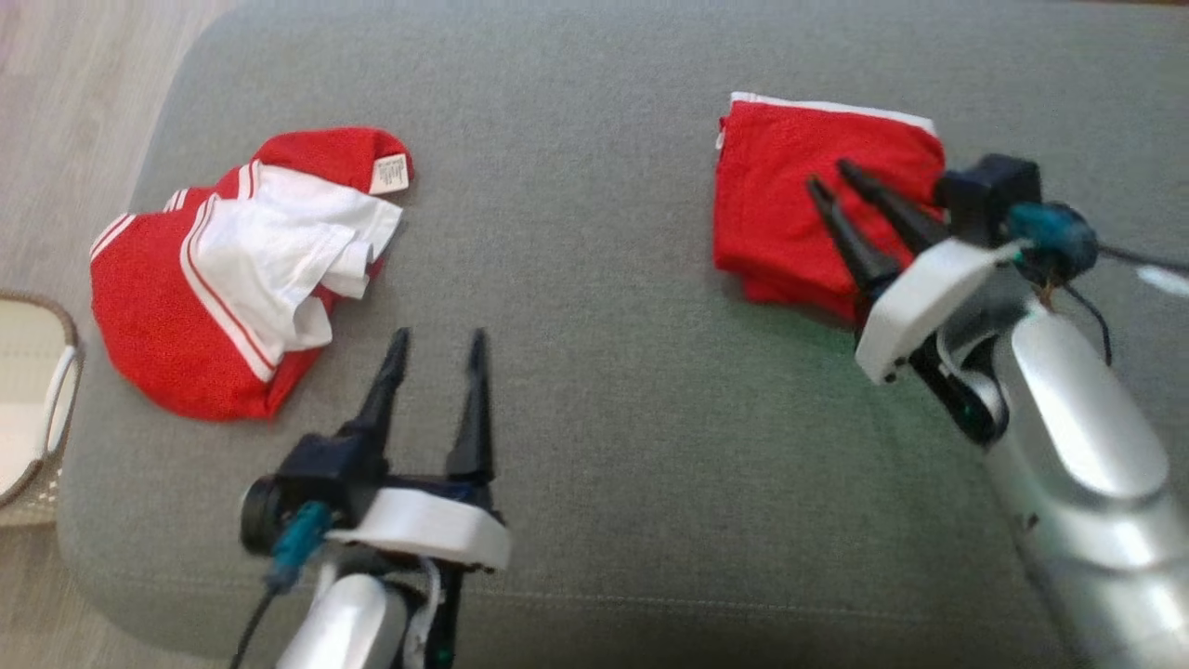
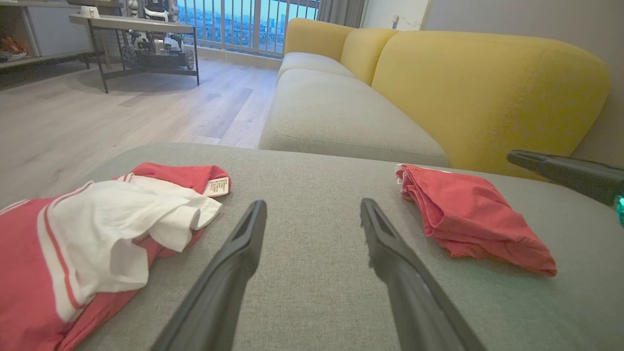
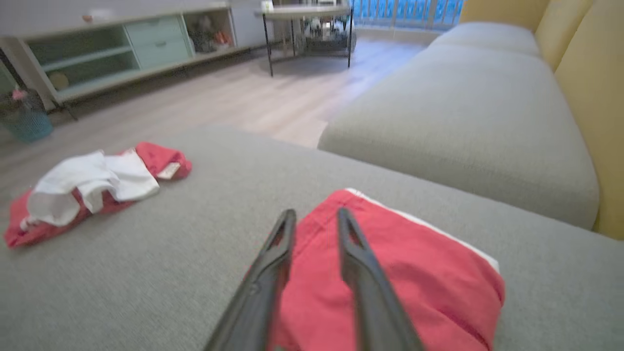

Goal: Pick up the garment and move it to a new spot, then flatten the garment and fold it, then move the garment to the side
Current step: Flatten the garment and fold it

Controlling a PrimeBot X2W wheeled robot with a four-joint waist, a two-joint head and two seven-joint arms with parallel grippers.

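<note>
On the grey cushion [image 1: 594, 307], the folded red garment [image 1: 790, 204] lies off to the right, so the task looks nearly done. Your right claw [image 1: 831, 174] sits over it, narrowly parted and pinching nothing (left claw [image 1: 439, 336] wide, empty). Next, lift straight up without dragging the fold.

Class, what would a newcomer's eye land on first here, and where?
Two red garments on the grey cushion: a folded red garment at the right, under the slightly parted right gripper, and a crumpled red-and-white garment at the left. The left gripper stands open between them.
</note>
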